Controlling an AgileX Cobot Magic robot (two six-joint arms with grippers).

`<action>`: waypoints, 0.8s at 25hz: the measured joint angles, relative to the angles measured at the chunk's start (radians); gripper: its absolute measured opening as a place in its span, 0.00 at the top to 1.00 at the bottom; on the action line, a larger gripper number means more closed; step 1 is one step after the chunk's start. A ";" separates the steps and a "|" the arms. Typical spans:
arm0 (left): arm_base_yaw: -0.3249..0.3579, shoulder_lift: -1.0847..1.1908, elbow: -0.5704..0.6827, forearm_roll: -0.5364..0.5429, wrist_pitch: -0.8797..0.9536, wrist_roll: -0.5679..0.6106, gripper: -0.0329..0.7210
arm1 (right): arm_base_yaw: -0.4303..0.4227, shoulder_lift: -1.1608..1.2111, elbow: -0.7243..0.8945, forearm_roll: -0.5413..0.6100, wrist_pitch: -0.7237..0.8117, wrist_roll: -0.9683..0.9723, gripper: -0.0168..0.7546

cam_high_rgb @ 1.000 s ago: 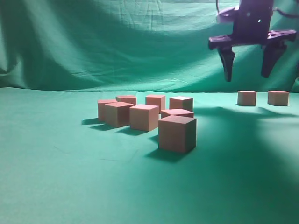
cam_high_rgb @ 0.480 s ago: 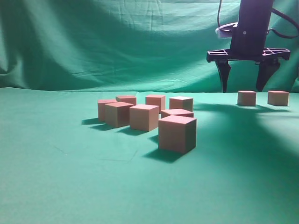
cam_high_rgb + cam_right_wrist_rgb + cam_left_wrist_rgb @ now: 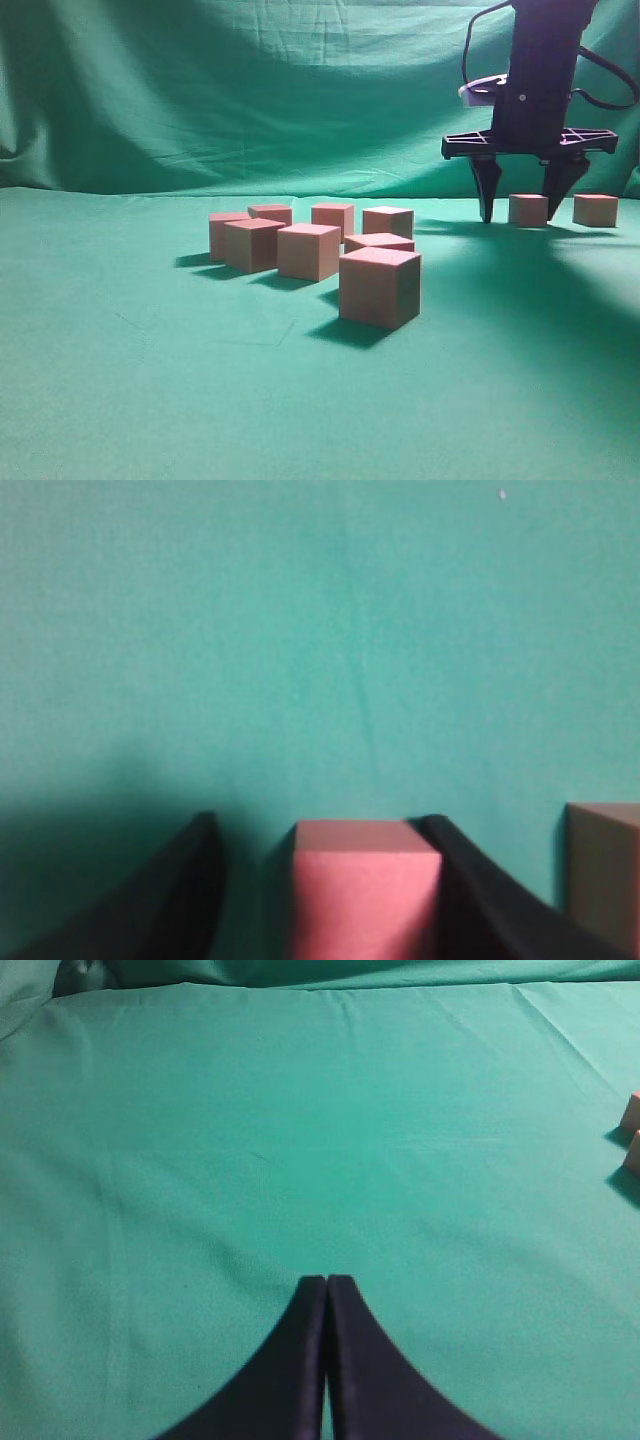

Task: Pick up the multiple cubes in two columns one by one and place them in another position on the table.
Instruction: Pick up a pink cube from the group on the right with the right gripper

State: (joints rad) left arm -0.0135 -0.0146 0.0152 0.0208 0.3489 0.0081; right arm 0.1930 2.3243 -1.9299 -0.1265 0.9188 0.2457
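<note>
A: Right gripper (image 3: 520, 205) is low at the far right of the table (image 3: 150, 400), fingers straddling a cube (image 3: 528, 210) that sits on the cloth

B: Holding it or letting it go?

A: Neither yet, it has come down to pick it up. In the right wrist view the cube (image 3: 365, 888) sits between the two dark fingers (image 3: 480, 900); the right one looks to be against its side, the left stands off with a gap. The jaws straddle it, neither shut nor clamped

B: And the neighbour?

A: A second cube (image 3: 595, 210) sits just beside it, apart, in line. My guess is that pair marks the old spot

B: The rest?

A: Eight cubes (image 3: 310, 250) clustered mid-table, roughly two rows, the nearest one (image 3: 379, 287) out in front. Likely already moved

B: Left arm?

A: Left gripper (image 3: 326, 1360) parked over bare cloth, fingers pressed together, holding nothing, well clear of the work
</note>
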 joint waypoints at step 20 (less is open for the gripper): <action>0.000 0.000 0.000 0.000 0.000 0.000 0.96 | 0.002 -0.362 -0.149 0.205 0.311 -0.117 0.65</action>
State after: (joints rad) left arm -0.0135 -0.0146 0.0152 0.0208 0.3489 0.0081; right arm 0.1951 1.9628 -2.0787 0.0788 1.2293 0.1283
